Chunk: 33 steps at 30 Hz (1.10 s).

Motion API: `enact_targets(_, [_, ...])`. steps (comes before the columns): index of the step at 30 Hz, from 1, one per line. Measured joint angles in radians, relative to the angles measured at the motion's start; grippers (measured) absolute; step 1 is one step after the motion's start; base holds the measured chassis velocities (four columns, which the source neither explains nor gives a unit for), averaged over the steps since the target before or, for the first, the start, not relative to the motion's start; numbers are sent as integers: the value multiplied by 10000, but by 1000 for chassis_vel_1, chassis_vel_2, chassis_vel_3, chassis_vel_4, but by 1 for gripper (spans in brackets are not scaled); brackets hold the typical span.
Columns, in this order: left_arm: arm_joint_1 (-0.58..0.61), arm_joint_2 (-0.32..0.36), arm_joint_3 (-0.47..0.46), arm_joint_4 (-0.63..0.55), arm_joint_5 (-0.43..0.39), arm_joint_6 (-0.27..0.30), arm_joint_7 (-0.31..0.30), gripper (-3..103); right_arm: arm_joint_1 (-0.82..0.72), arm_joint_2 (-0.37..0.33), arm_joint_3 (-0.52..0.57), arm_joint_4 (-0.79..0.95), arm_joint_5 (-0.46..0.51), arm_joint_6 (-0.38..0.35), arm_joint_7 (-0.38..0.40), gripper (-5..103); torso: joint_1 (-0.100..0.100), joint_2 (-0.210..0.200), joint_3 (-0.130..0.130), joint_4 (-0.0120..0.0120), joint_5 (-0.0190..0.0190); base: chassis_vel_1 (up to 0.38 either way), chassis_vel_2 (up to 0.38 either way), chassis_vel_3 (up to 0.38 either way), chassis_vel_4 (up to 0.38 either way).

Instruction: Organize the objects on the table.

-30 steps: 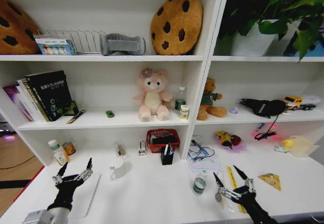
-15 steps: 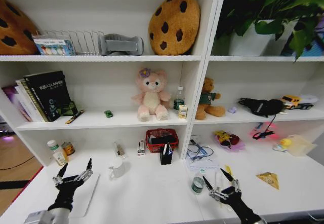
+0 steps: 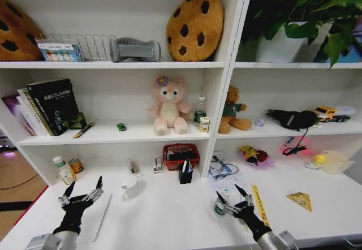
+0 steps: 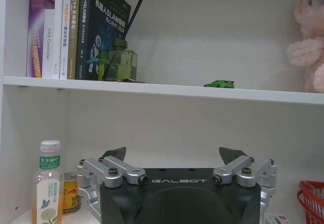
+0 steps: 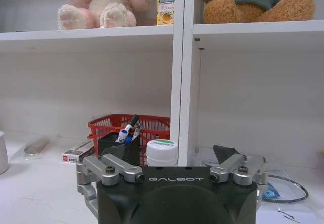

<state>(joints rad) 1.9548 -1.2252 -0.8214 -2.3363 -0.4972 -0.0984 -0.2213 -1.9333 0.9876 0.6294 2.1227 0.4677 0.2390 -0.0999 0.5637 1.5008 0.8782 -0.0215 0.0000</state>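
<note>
Green-lidded can [image 3: 222, 205] sits low and right of centre on the table [image 3: 169, 216], just left of the spread-fingered right gripper [image 3: 231, 201], while the left gripper [image 3: 82, 190] waits splayed at lower left.

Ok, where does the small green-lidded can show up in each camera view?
Head view: green-lidded can on the table, beside the right hand.
Left wrist view: not in it.
Right wrist view: can between the open fingers.
Shared landmark: red basket.

Green-lidded white can [image 3: 221, 206], yellow ruler [image 3: 259, 203], red basket [image 3: 181, 155].
</note>
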Motion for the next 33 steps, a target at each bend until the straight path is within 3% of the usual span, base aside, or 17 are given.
enact_targets(1, [0,0,0,0,0,0,0,100,0,0,0,0,0,0,0,100,0,0,0,0,0,0,0,0,0])
enact_targets(10, [-182,-31,-13,83,-113,57,-84,100,129,97,-136,-115,-113,42,-82,62,0,0,0,2,-1,0,0,0,0])
enact_targets(16, [-254,-37,-28,98,-242,137,-135,100,168,168,-191,-119,-133,18,-30,46,0,0,0,1,0,0,0,0,0])
enact_targets(17, [-263,-11,-27,119,-243,141,-136,100,153,203,-210,-125,-167,18,-29,36,0,0,0,1,0,0,0,0,0])
enact_targets(18, [-270,1,-26,126,-244,143,-138,100,137,234,-222,-127,-199,22,-29,32,0,1,0,1,-2,0,0,0,0])
enact_targets(27, [-239,-14,-12,161,-224,139,-138,100,-21,336,-317,-58,-454,163,-31,30,0,0,-1,1,0,0,0,0,0])
enact_targets(33, [-232,-151,-8,161,-175,105,-123,100,-612,345,215,769,-176,150,-31,30,0,0,0,2,2,0,0,0,0])
